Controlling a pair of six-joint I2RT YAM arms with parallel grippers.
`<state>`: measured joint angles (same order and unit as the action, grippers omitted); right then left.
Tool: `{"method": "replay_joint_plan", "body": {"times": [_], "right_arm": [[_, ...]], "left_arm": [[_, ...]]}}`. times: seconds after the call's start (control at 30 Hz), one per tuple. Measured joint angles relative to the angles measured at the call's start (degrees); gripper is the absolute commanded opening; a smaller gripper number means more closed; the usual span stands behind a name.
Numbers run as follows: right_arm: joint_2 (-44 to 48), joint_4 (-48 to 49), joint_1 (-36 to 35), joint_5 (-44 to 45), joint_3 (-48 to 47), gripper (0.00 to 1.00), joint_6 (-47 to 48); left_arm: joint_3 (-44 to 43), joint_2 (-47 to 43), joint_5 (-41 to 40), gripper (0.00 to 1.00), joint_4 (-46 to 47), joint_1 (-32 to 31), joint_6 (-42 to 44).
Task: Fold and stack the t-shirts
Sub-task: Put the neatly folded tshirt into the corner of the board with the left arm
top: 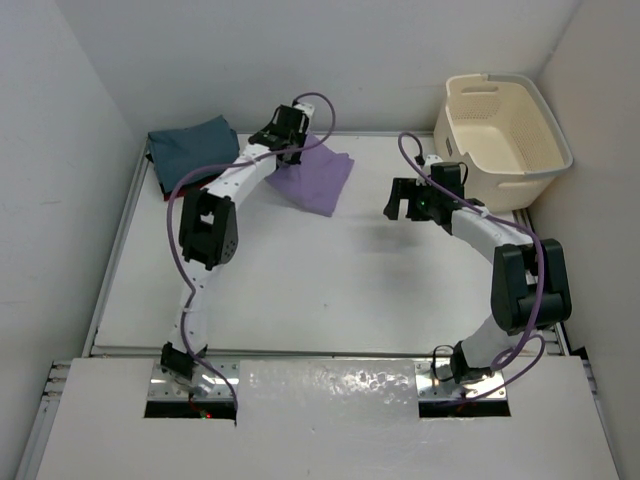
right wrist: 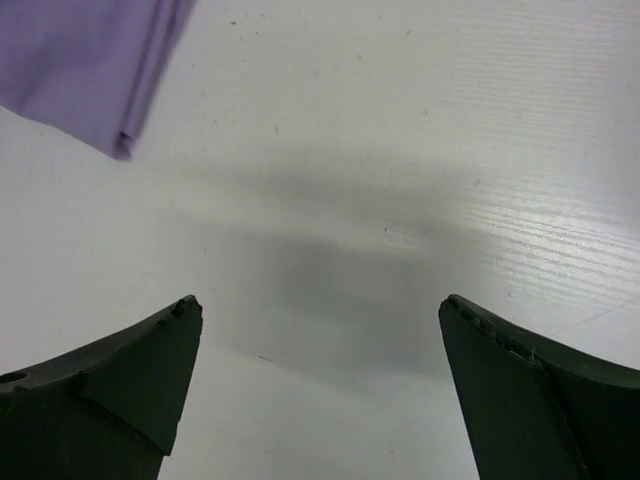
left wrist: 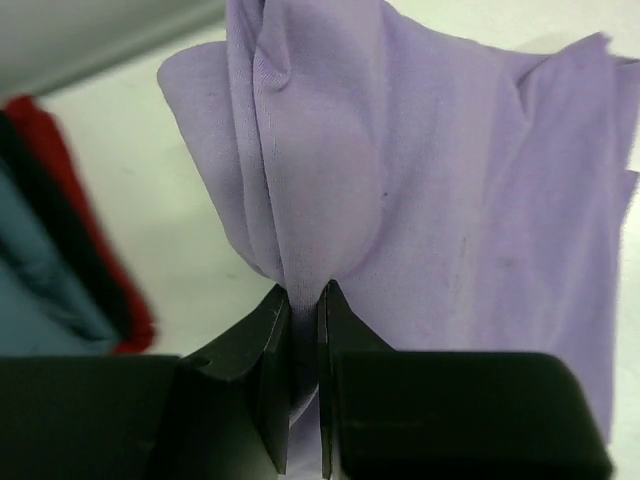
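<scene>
Left gripper point(left wrist: 305, 293) on lavender t-shirt point(left wrist: 450, 200) (wrist-cam)

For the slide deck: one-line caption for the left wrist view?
Left hand shut on a gathered fold of the lavender t-shirt, with the red, black and blue-grey shirt pile at the left edge.

Lavender shirt point(top: 318, 178) flat, one edge bunched upward; slate-black-red shirt stack point(top: 192, 148) far-left.

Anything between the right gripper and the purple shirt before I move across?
No. Only bare white table lies between the right gripper and the lavender shirt, as shown in both the top view and the right wrist view.
</scene>
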<state>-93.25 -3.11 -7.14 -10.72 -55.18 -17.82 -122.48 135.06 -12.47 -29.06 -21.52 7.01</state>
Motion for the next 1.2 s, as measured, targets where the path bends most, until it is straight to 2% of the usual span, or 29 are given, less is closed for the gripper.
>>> {"method": "replay_joint_plan", "body": {"times": [0.53,1.2], "right_arm": [[0.00,-0.44,0.00,0.70,0.00,0.99,0.13],[-0.59,-0.92,0.00,1.33,0.00,0.99,0.33]], "left_arm": [[-4.74,-1.05,-4.35,0.00,-1.36,7.72,11.76],[-7.89,-9.42,-4.15,0.00,1.14,11.87,12.44]]}}
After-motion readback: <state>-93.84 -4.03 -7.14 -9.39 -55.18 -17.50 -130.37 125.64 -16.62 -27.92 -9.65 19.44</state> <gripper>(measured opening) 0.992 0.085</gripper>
